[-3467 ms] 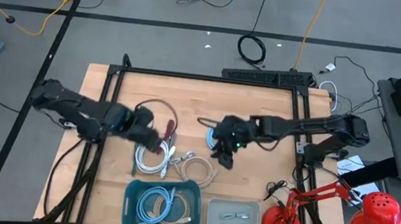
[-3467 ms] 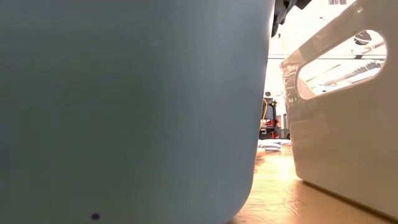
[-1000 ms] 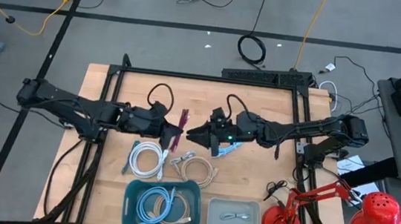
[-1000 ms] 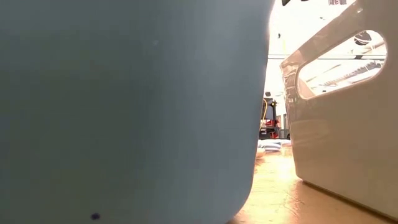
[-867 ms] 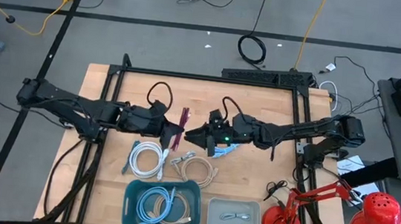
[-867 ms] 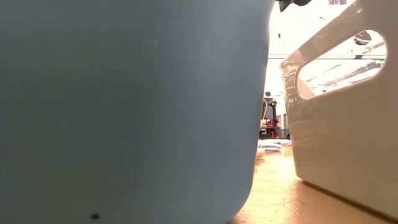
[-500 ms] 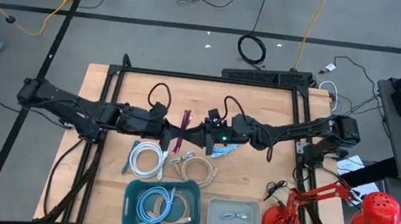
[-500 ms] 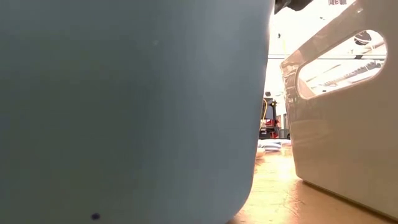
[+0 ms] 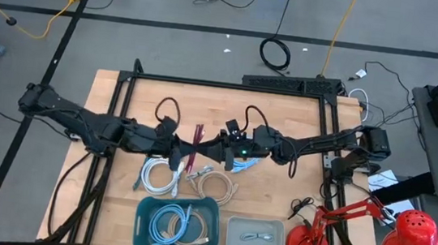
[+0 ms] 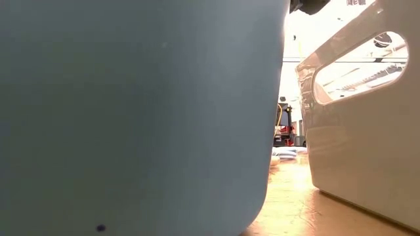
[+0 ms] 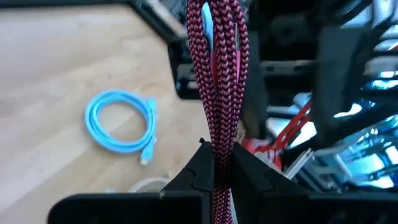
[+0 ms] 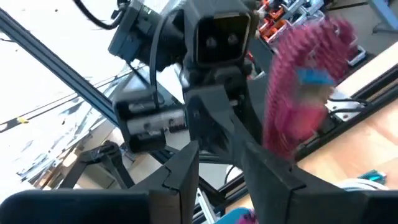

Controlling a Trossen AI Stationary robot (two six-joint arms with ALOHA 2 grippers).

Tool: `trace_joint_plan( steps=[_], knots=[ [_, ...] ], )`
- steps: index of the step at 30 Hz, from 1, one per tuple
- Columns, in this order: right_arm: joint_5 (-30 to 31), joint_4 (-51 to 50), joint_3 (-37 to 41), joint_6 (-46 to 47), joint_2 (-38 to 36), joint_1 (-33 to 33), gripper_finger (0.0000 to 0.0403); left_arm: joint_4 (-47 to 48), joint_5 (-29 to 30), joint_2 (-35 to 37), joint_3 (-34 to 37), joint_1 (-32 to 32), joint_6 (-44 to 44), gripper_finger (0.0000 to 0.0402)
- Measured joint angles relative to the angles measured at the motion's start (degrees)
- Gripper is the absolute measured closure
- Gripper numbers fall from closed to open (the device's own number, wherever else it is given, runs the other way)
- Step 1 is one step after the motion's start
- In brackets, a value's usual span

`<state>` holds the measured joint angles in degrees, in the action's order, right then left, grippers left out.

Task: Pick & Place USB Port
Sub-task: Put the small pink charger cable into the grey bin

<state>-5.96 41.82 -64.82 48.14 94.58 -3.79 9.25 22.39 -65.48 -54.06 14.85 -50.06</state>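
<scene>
Wooden table (image 9: 285, 113) with both arms meeting at its centre. Left gripper (image 9: 186, 146) is clamped on a red braided cable bundle (image 11: 217, 74), held above the tabletop; right gripper (image 9: 210, 149), fingers parted, faces it just beside the bundle.

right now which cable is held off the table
The red-and-black braided cable bundle, clamped in the left gripper; the light blue coil lies on the wood.

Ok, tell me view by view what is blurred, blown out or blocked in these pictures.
High view: evenly lit and sharp. Low view: the blue bin sits against the lens and fills most of the picture, the room beyond blown out white. Left wrist view: the red braided cable is sharp, the background soft. Right wrist view: that cable smeared by blur, the background washed out.
</scene>
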Motion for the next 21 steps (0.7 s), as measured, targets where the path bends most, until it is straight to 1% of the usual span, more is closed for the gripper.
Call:
trace_joint_plan(
  steps=[3,6,9,13,16,19,21],
  knots=[
    [-0.1,-0.5,0.0,0.2,0.0,-0.4,0.0288,-2.2,-0.8,1.1,0.0,-0.2,0.4,0.0378],
    [-0.5,-0.5,0.0,0.4,-0.1,-0.7,0.0268,-4.3,-2.9,1.0,0.0,0.3,0.5,0.0378],
    [-0.4,0.0,-0.1,0.4,-0.1,-0.9,0.0243,-4.7,-1.8,1.0,0.0,1.3,0.3,0.0378],
    [-0.8,0.0,0.0,0.4,-0.2,-0.9,0.0219,-5.7,-2.0,0.2,0.0,2.0,-0.7,0.0378],
    [-1.2,0.0,0.0,0.6,-0.1,-0.9,0.0214,-6.0,-1.4,0.2,0.0,3.7,-1.6,0.0378],
    [-0.5,-0.3,0.0,0.6,0.0,-0.9,0.0216,-2.5,1.6,0.8,0.0,4.8,-1.8,0.0378],
    [0.4,-0.2,0.0,0.5,0.0,-0.8,0.0219,-1.5,1.6,2.0,0.0,4.9,-2.0,0.0378]
  ],
)
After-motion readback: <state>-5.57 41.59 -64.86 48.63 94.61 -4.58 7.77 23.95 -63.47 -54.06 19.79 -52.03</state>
